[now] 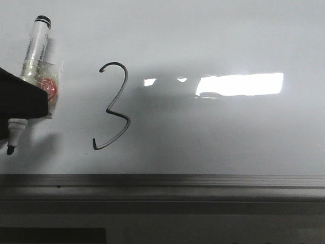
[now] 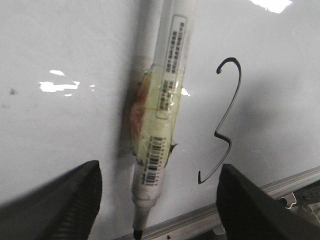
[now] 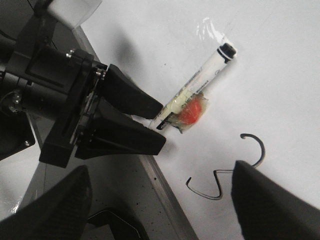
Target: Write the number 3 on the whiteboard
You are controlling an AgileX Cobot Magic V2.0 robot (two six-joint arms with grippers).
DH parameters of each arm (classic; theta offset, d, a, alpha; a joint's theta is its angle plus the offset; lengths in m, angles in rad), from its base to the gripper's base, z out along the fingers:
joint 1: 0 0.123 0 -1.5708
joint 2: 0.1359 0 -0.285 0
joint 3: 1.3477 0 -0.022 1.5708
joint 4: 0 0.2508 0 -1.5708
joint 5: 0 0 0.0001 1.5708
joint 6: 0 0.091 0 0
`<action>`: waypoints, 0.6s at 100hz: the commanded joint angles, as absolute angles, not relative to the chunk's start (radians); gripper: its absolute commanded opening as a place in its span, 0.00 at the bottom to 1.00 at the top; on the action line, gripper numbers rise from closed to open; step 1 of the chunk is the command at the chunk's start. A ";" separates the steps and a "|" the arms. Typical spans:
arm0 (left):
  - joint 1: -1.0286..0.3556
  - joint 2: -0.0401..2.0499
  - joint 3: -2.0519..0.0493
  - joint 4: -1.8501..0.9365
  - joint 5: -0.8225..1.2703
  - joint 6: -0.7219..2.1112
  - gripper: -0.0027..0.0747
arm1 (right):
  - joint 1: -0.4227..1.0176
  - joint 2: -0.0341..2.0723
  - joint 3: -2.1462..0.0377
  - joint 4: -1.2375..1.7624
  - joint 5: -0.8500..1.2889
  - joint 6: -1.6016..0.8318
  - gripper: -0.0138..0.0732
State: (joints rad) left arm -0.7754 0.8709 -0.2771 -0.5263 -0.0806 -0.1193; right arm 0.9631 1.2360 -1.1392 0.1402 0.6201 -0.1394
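Ledge: grey metal ledge is seen nearest the front camera, run along the bottom edge of the whiteboard.
Whiteboard: glossy and pale, marked by a bright rectangular glare to the right of the number 3.
Number 3: the number 3 is drawn in a thin dark line, with a hooked top and a long lower tail; its tail ends just above the ledge.
Marker: a white marker is seen tilted to the left of the number 3, cap end up, dark tip down near the board just above the ledge; yellowish tape and a red patch are wrapped round its barrel.
Left gripper: the left gripper is open around the marker's lower barrel, as shown in the right wrist view; part of the barrel is hidden by it in the front view.
Right gripper: the right gripper is spread wide, nothing between its fingers, hung above the number 3 and the ledge.
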 commanded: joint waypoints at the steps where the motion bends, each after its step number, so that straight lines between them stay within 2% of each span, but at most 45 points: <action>1: -0.768 0.842 -0.292 -0.531 -0.107 -0.117 0.67 | 0.957 1.192 -1.176 0.136 0.577 -0.130 0.62; 3: -0.768 0.826 -0.292 -0.521 -0.100 -0.117 0.67 | 0.957 1.185 -1.176 0.136 0.577 -0.127 0.57; 6: -0.768 0.795 -0.292 -0.487 -0.090 -0.108 0.66 | 0.957 1.175 -1.174 0.133 0.579 -0.126 0.40; 9: -0.768 0.775 -0.292 -0.451 -0.078 -0.099 0.64 | 0.957 1.166 -1.174 0.130 0.587 -0.126 0.29; 10: -0.768 0.760 -0.292 -0.441 -0.074 -0.090 0.64 | 0.957 1.164 -1.174 0.127 0.589 -0.126 0.21; 13: -0.768 0.729 -0.292 -0.402 -0.054 -0.073 0.58 | 0.957 1.153 -1.174 0.122 0.596 -0.126 0.07; 19: -0.768 0.657 -0.292 -0.343 -0.021 -0.063 0.44 | 0.957 1.131 -1.174 0.112 0.606 -0.123 0.09; 32: -0.766 0.524 -0.292 -0.279 -0.006 -0.063 0.00 | 0.957 1.068 -1.131 0.086 0.565 -0.123 0.09; 47: -0.766 0.387 -0.284 -0.221 0.000 -0.063 0.01 | 0.957 0.937 -0.978 0.067 0.397 -0.123 0.09; 60: -0.766 0.278 -0.263 -0.159 0.031 -0.057 0.01 | 0.957 0.767 -0.733 0.038 0.150 -0.123 0.10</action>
State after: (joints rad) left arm -0.7696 0.3262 -0.2478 -0.1996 0.0749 -0.0627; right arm 0.9631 0.8781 -0.8435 0.0641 0.3821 -0.1238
